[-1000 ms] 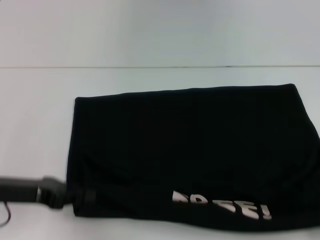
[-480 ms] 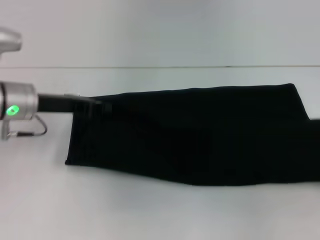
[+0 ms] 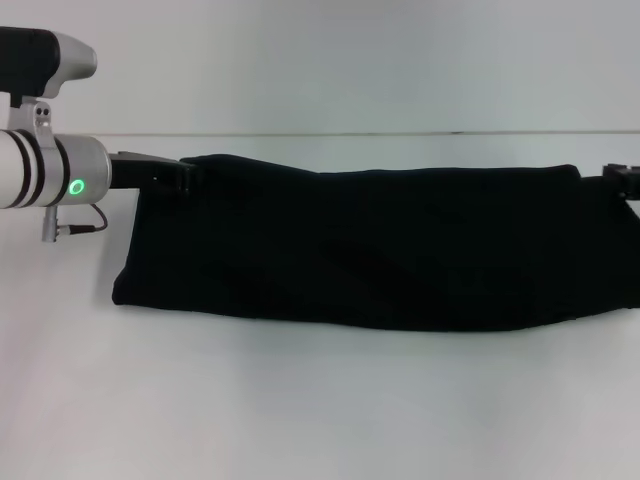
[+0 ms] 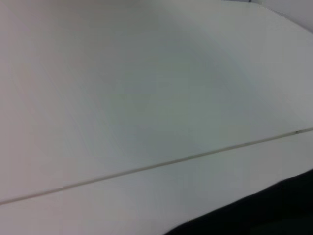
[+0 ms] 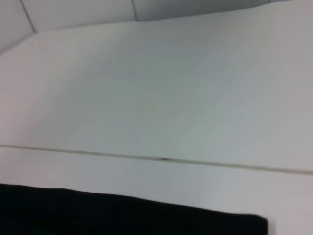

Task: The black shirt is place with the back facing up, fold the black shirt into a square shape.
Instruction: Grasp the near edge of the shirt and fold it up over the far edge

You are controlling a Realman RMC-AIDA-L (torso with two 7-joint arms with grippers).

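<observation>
Your black shirt (image 3: 370,250) lies as a wide folded band across the white counter (image 3: 320,410). Your left end effector (image 3: 185,178) pinches its far left corner; your right end effector (image 3: 622,180) sits at the far right corner, grip unclear.

The black shirt (image 3: 370,245) lies as a long band across the bench (image 3: 320,410), from near the left edge past the right edge. The near strip of the bench lies bare. The far strip is bare too, between the left gripper (image 3: 185,177) and the right gripper (image 3: 618,177) at the shirt's far corners.
</observation>
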